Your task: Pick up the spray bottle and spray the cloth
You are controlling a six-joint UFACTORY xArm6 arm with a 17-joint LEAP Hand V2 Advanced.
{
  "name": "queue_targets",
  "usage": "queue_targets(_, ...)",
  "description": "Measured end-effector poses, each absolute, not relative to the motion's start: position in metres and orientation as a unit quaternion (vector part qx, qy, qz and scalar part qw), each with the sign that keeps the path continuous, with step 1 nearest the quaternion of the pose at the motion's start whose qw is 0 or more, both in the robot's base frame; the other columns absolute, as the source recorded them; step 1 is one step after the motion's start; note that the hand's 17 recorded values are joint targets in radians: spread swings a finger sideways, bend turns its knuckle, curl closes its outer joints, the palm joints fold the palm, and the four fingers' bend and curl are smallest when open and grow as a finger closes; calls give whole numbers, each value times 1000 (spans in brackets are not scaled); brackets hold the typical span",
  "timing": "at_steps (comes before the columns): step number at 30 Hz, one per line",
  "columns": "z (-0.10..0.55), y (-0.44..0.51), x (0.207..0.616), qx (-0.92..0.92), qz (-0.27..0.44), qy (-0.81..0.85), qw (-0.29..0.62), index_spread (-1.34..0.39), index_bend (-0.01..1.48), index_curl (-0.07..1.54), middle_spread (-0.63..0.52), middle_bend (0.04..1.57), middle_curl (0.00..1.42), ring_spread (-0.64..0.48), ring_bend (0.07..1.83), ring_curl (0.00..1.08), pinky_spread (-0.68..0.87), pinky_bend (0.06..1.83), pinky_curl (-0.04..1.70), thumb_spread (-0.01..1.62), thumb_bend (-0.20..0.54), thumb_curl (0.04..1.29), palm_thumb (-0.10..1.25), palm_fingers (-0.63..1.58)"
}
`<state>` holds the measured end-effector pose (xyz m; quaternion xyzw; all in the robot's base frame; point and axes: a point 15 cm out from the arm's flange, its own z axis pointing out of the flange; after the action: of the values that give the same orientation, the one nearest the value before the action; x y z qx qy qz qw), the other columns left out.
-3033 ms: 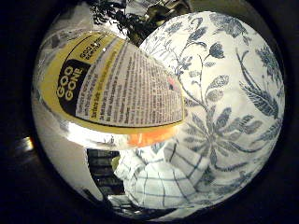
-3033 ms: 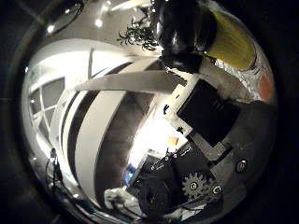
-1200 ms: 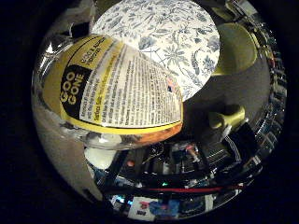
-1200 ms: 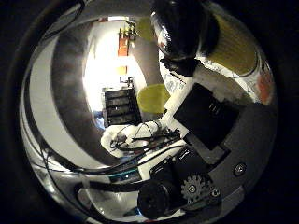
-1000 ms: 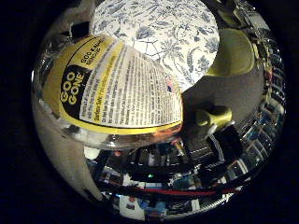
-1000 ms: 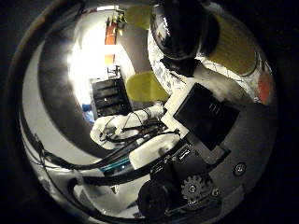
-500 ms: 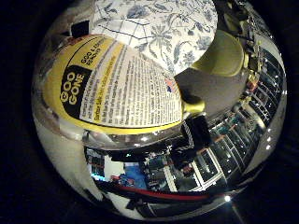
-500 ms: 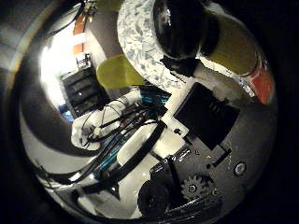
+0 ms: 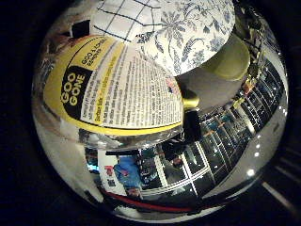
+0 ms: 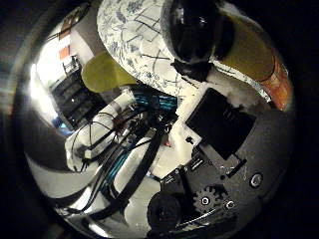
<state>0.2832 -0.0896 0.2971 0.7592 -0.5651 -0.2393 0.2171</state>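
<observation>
The spray bottle, clear with a yellow and white label and an orange band, fills much of the right little finger side palm view, close against the palm. In the right thumb side palm view its black spray head and yellow body show beside my hand's white and black fingers, which curl round it. The cloth, white with dark grid lines, lies spread on a blue flower-print table beyond the bottle. It also shows in the right thumb side palm view.
A yellow-green chair stands by the table with the cloth, also seen in the right thumb side palm view. Shelves and room furniture lie further off.
</observation>
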Motion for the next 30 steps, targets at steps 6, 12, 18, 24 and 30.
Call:
queue_targets(6, 304, -86, 283, 767, -233, -562, 204, -219, 1097, 743, -96, 1358, 596, -161, 1457, 580, -229, 1085, 1098, 979, -15, 677, 1041, 1192)
queue_targets(12, 323, -45, 288, 783, -241, -562, 118, -216, 1107, 744, -89, 1354, 595, -161, 1453, 579, -229, 1081, 1098, 974, -12, 689, 1061, 1197)
queue_targets(18, 358, 25, 299, 810, -247, -531, -4, -211, 1117, 738, -87, 1353, 594, -162, 1448, 579, -230, 1075, 1100, 956, -12, 706, 1070, 1203)
queue_targets(24, 397, 94, 315, 810, -283, -495, -136, -209, 1128, 735, -87, 1350, 590, -162, 1451, 581, -232, 1075, 1106, 929, -12, 730, 1082, 1202)
queue_targets(30, 426, 142, 348, 802, -287, -444, -276, -202, 1138, 730, -87, 1353, 589, -162, 1454, 585, -228, 1064, 1123, 911, -14, 752, 1085, 1199)
